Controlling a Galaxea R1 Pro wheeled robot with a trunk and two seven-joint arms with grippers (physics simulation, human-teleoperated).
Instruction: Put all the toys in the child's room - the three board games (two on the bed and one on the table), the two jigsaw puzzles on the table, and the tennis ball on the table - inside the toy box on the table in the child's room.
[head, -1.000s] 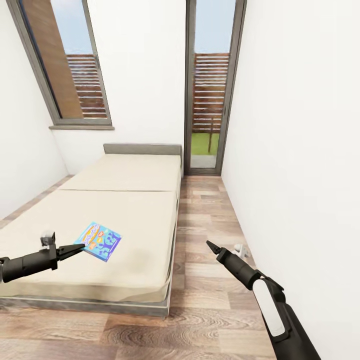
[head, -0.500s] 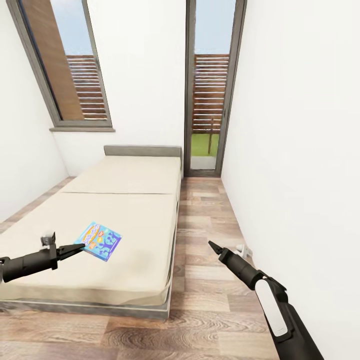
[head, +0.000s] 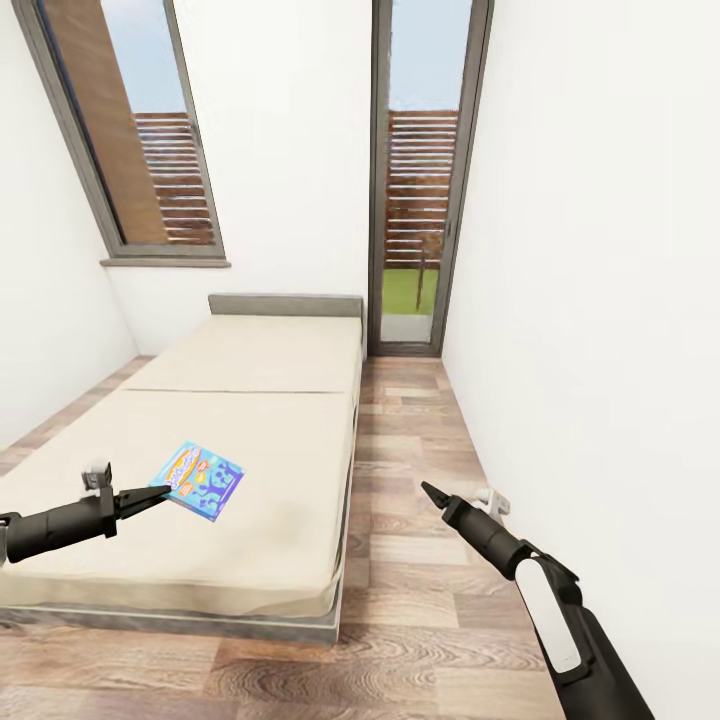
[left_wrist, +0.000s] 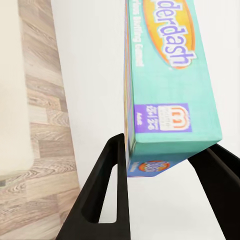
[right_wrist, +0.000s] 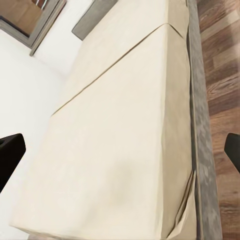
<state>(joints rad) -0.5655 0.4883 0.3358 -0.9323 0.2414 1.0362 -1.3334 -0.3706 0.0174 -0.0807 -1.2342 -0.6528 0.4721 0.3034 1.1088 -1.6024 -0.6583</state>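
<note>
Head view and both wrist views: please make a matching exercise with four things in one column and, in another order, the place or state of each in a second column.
Things:
1. small blue board game
2. right gripper
3. bed
4. left gripper

Places or states:
A. over the wood floor, holding nothing
B. gripped at one edge, raised above the mattress
C. midway between the side walls, headboard under the window wall
D. jaws shut on a box edge

Pairs: 1-B, 2-A, 3-C, 4-D
</note>
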